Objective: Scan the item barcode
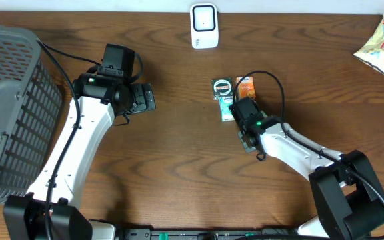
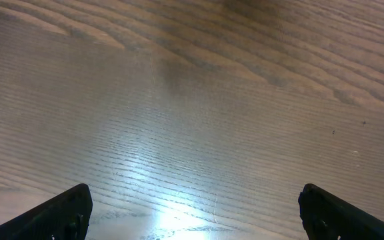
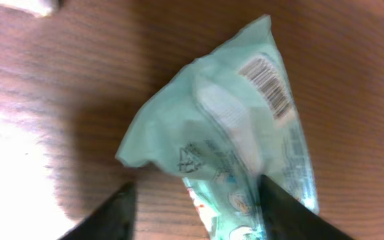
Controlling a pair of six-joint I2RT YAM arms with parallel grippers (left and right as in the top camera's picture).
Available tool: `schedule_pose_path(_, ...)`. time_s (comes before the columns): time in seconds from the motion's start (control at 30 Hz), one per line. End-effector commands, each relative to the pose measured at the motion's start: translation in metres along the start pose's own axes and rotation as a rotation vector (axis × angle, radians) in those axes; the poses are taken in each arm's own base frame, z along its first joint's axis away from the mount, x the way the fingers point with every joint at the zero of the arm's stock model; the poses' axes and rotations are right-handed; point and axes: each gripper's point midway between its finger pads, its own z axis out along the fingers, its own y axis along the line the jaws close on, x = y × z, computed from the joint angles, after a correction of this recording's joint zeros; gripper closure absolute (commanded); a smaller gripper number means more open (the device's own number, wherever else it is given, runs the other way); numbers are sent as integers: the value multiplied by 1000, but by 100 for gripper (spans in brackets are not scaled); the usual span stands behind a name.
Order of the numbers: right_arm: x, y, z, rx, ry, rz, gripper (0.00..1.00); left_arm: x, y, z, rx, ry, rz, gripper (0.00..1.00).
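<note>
A pale teal packet [image 3: 232, 133] lies on the wooden table with its barcode [image 3: 267, 85] facing up. My right gripper [image 3: 195, 183] hovers low over its near end, jaws apart. The right finger [image 3: 289, 213] overlaps the packet's edge, while the left finger [image 3: 109, 217] stands clear of it over bare wood. From overhead, the packet [image 1: 226, 107] is mostly hidden under the right gripper [image 1: 235, 108]. The white scanner [image 1: 204, 25] stands at the table's far edge. My left gripper [image 1: 145, 98] is wide open over bare table [image 2: 193, 193], holding nothing.
An orange packet [image 1: 245, 85] and a square dark item [image 1: 223, 86] lie beside the teal packet. A grey mesh basket [image 1: 12, 113] fills the left side. A yellow snack bag [image 1: 382, 45] lies far right.
</note>
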Motion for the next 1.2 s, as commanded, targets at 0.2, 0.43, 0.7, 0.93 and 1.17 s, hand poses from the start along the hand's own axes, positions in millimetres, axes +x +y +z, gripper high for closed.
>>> schedule_pose_path(0.2, 8, -10, 15, -30, 6, 54, 99, -2, 4, -1, -14, -3, 2, 2)
schedule_pose_path(0.43, -15, 14, -12, -259, 17, 71, 99, -2, 4, -1, -14, -3, 2, 3)
schedule_pose_path(0.7, -62, 57, -110, -745, -18, 10, 99, -2, 4, -1, -14, -3, 2, 2)
schedule_pose_path(0.93, -38, 14, -70, -414, 58, -7, 82, -2, 4, -1, -14, -3, 2, 2)
schedule_pose_path(1.17, -8, -6, -37, -165, 113, 30, 60, -2, 4, -1, -14, -3, 2, 2)
